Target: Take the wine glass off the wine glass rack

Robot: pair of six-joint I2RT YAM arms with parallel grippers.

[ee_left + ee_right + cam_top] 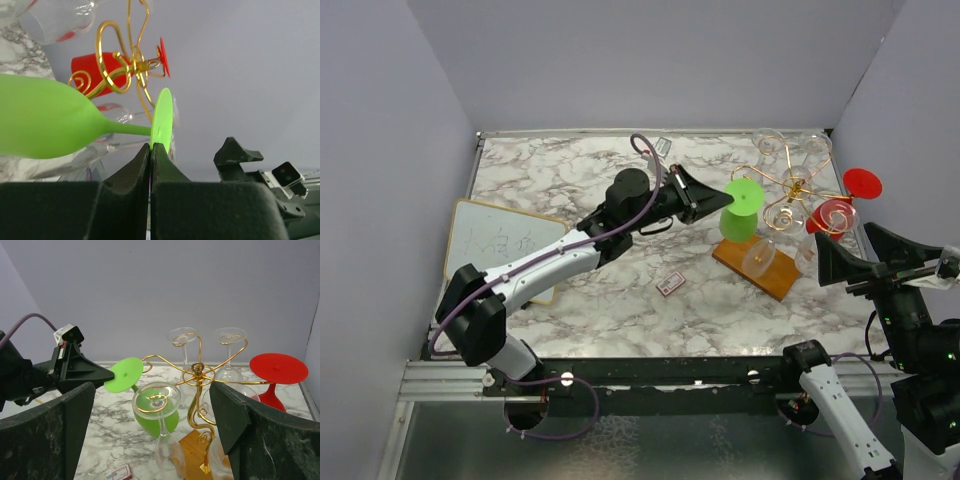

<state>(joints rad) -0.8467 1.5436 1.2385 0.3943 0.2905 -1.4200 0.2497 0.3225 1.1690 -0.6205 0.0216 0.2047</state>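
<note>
the green wine glass is gripped but, by my reading, barely freed. nearest me, my right gripper hangs with its jaws wide apart, holding nothing. further in, my left gripper is clamped on the rim of the glass's foot, which sits just beside the outer tip of a gold arm of the wine glass rack; i can't tell whether they touch. what's left is drawing it clear. beyond, the red wine glass and clear wine glasses hang untouched.
</note>
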